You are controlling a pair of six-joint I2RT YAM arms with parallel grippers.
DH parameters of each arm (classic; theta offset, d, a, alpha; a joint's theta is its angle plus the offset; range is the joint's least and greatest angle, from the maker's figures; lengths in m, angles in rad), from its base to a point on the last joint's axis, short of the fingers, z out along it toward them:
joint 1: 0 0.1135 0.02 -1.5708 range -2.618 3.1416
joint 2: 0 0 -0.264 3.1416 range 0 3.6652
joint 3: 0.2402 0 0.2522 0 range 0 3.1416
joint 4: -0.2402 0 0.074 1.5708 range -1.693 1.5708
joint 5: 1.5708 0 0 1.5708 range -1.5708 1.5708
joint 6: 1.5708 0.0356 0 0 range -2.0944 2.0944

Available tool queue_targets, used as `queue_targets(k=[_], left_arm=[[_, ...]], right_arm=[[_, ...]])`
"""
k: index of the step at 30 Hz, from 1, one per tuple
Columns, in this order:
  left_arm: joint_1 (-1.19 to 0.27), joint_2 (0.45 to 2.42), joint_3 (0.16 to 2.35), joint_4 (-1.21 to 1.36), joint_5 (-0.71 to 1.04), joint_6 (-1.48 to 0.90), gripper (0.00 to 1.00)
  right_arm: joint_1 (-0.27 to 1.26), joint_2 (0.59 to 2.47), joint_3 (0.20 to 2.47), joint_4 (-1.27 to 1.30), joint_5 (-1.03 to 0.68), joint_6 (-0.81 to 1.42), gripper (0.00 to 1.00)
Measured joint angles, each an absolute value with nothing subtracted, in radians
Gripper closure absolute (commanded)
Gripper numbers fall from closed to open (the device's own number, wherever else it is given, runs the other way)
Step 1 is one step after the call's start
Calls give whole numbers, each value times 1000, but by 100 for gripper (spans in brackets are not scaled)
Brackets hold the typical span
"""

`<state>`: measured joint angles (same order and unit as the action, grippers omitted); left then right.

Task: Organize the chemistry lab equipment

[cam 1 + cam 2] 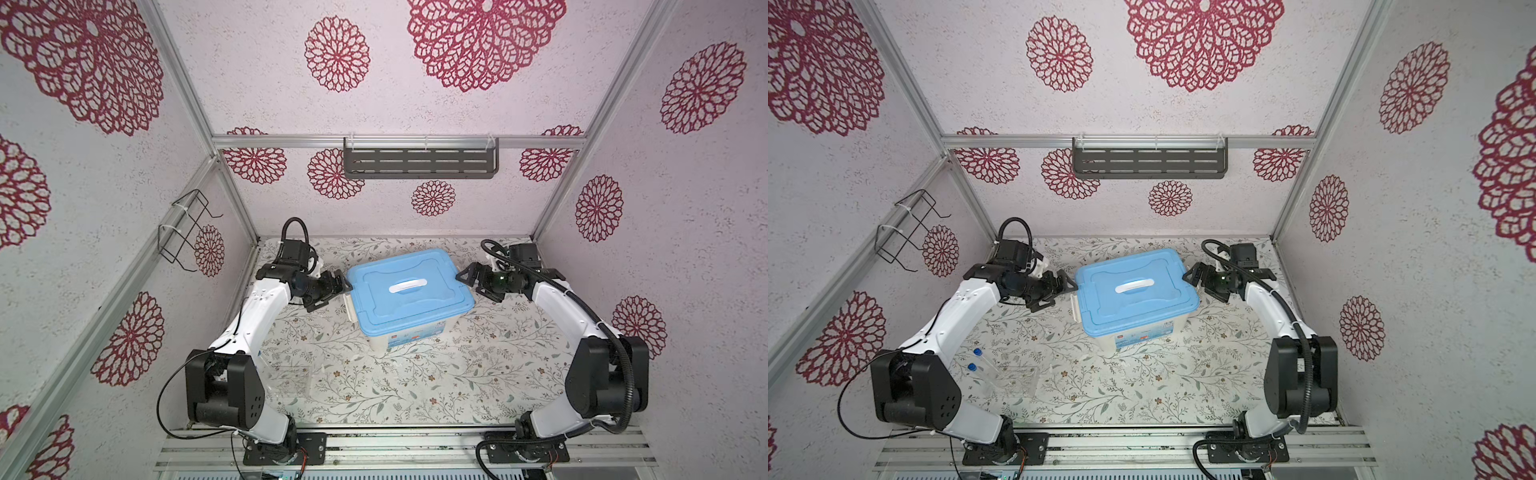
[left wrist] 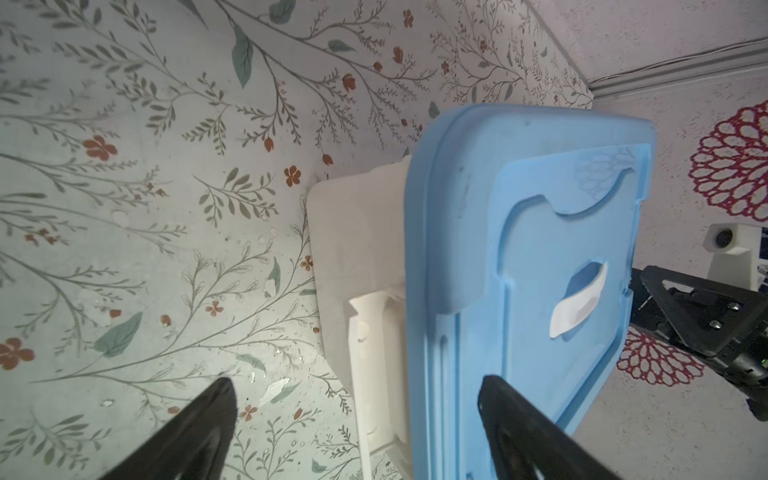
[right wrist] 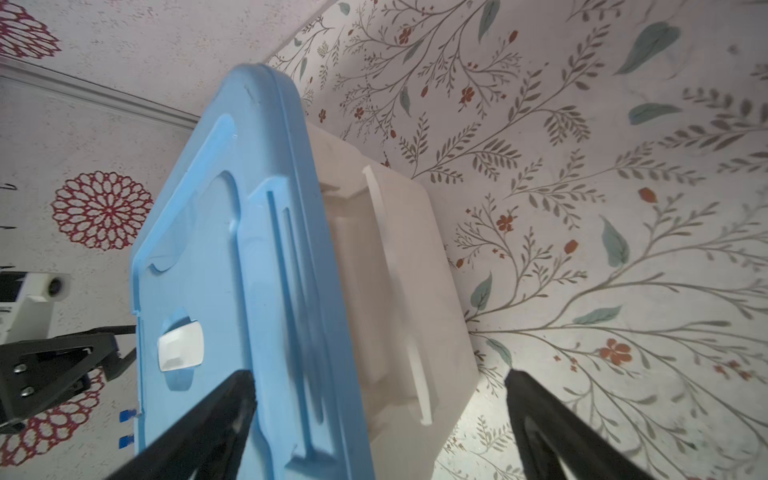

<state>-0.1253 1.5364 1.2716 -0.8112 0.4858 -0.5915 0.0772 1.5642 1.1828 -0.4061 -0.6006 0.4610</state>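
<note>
Surface: the floral-print surface [image 1: 415, 386] carried everything, and most of it lay bare.
Tub: a big white tub [image 1: 376, 344] stood near the centre, a little toward 12 o'clock and turned slightly askew.
Lid: the flat blue lid [image 1: 409, 291] sat on the tub and covered it fully, with its white handle [image 1: 408, 286] across the middle. Nothing of the inside showed.
Left tool: the left tool [image 1: 332, 293] stood at the tub's 9 o'clock, jaws wide and holding nothing. In the left wrist view the tub's end and its white side latch [image 2: 374, 374] lay in line between the fingers.
Right tool: the right tool [image 1: 473, 286] stood at the tub's 3 o'clock, also spread wide and empty. Its tip was just beside the lid's edge, and whether it touched could not be told.
Rack: the clear rack [image 1: 1013, 376] sat at the tub's 7 o'clock, near the left arm's elbow and well apart from the tub. It was faint against the print.
Tubes: the two blue-capped tubes [image 1: 978, 353] were at the rack's 10 o'clock side, with their caps pointing that way. Whether they were slotted in or only leaning on the rack could not be told.
Unseen: the white bowls and the pestle stick showed nowhere on the surface. They may have been inside the tub, but the lid hid that.
Done, as judged: the lid was on and the loose small pieces were off the surface, so the task looked well advanced.
Left, as judged: the side latches perhaps needed fastening, and the rack and tubes were not yet put away.
</note>
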Motion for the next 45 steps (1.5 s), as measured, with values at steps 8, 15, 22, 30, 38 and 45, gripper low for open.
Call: queue_targets(k=[8,15,22,30,38,45], left_arm=[[-167,1503,1159,-693,527,-649,8],[-172,1505,1160,-684,529,-663,15],[-175,1557,1256,-751,483,-625,28],[-175,1593,1313,-789,470,-612,30],[-179,1604,1344,-799,435,-619,30],[-183,1601,1344,-817,428,-645,26]], right_arm=[[76,1625,1140,-255,-744,500,22],[81,1635,1152,-231,-763,456,38],[133,1598,1201,-299,-617,341,54],[216,1579,1263,-391,-412,252,61],[345,1579,1345,-500,-115,205,68],[374,1565,1342,-513,-43,231,68]])
